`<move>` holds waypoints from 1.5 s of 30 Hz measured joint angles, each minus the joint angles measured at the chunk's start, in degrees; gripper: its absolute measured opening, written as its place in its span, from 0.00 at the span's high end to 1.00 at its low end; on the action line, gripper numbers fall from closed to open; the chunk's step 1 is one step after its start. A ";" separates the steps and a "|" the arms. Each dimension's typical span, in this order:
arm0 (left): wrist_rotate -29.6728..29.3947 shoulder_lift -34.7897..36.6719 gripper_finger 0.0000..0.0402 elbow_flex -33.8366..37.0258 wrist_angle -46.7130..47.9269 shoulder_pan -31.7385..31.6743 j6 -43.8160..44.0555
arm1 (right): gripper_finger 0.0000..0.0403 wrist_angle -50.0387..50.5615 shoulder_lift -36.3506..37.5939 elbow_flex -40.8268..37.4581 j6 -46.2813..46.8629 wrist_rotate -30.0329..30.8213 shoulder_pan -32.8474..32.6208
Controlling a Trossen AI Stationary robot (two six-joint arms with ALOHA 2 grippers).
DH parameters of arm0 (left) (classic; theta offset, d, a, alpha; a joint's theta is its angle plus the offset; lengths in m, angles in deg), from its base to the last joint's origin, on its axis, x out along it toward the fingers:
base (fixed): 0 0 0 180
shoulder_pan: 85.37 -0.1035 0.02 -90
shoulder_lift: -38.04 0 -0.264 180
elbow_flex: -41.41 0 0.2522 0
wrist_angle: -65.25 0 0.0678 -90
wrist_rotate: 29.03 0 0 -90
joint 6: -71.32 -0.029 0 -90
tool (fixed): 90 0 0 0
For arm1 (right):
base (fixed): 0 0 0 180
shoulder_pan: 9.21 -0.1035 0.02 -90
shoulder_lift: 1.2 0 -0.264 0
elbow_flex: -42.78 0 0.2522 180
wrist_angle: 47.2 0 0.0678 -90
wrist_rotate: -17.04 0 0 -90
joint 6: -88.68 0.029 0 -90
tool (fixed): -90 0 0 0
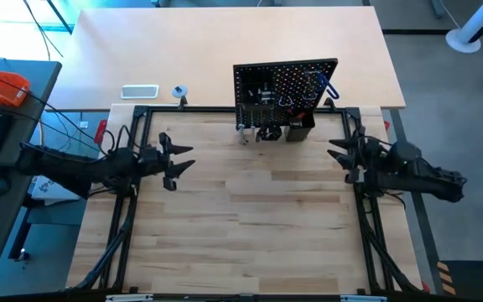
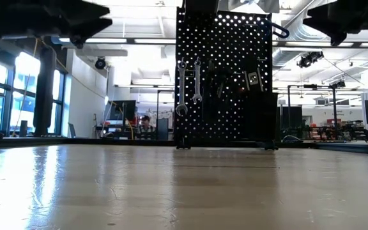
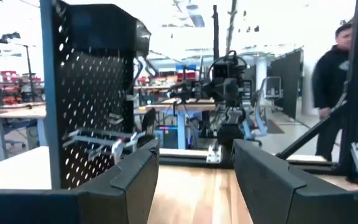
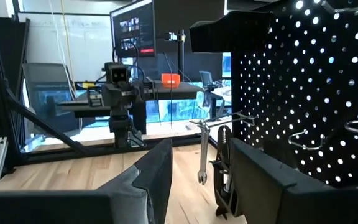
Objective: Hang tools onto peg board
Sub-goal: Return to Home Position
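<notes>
The black peg board [image 1: 285, 91] stands upright at the table's far middle, with tools hanging on its front hooks: silver wrenches [image 2: 188, 86] and dark tools [image 2: 251, 80]. A blue-handled tool [image 1: 325, 84] hangs at its right end. The board also shows in the left wrist view [image 3: 92, 93] and the right wrist view [image 4: 316, 87], where a silver wrench [image 4: 202, 152] hangs from a hook. My left gripper [image 1: 177, 160] is open and empty at the table's left. My right gripper [image 1: 340, 154] is open and empty at the table's right.
A white flat rectangle [image 1: 139, 91] and a small tape roll [image 1: 179, 91] lie beyond the black frame, at the far left. A small black bin [image 1: 300, 127] sits at the board's foot. A person [image 3: 340, 81] stands beyond the table's right side.
</notes>
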 joint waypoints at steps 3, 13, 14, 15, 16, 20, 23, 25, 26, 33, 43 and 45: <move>-0.02 0.07 0.51 0.93 1.13 -0.98 0.57 | 0.62 -1.64 1.59 -2.36 -0.08 0.18 0.00; 1.72 1.40 0.51 5.73 -3.01 -3.07 2.18 | 0.62 -8.91 3.45 -12.24 -0.02 0.81 0.00; 1.67 1.50 0.51 6.20 -3.08 -3.39 2.19 | 0.62 -9.61 3.45 -12.97 0.00 0.89 0.00; 1.65 1.63 0.51 6.66 -3.08 -3.66 2.24 | 0.62 -10.57 3.42 -13.67 0.14 0.94 0.00; 1.64 1.91 0.51 7.30 -3.10 -3.92 2.51 | 0.62 -11.42 3.43 -14.29 0.15 0.95 0.00; 1.42 2.19 0.51 9.14 -2.32 -4.69 2.97 | 0.62 -12.67 3.45 -15.60 -0.13 1.23 0.00; 1.02 2.16 0.51 9.14 -0.50 -5.09 5.30 | 0.62 -12.43 3.42 -15.81 -0.15 1.47 0.01; 0.94 2.13 0.51 9.14 1.01 -5.36 5.36 | 0.62 -11.59 3.41 -15.83 0.29 1.54 0.00; 0.87 2.13 0.51 9.14 1.41 -5.45 4.54 | 0.62 -11.54 3.41 -15.83 0.72 1.67 0.01; 0.84 2.14 0.51 9.14 2.56 -5.63 2.05 | 0.62 -11.09 3.32 -15.83 -1.47 2.94 0.02; 0.84 2.14 0.51 9.14 2.59 -5.63 2.02 | 0.62 -7.65 3.19 -15.83 -6.18 2.92 0.02; 0.84 2.14 0.51 9.14 2.59 -5.63 2.02 | 0.62 -7.69 3.19 -15.83 -6.57 3.07 0.02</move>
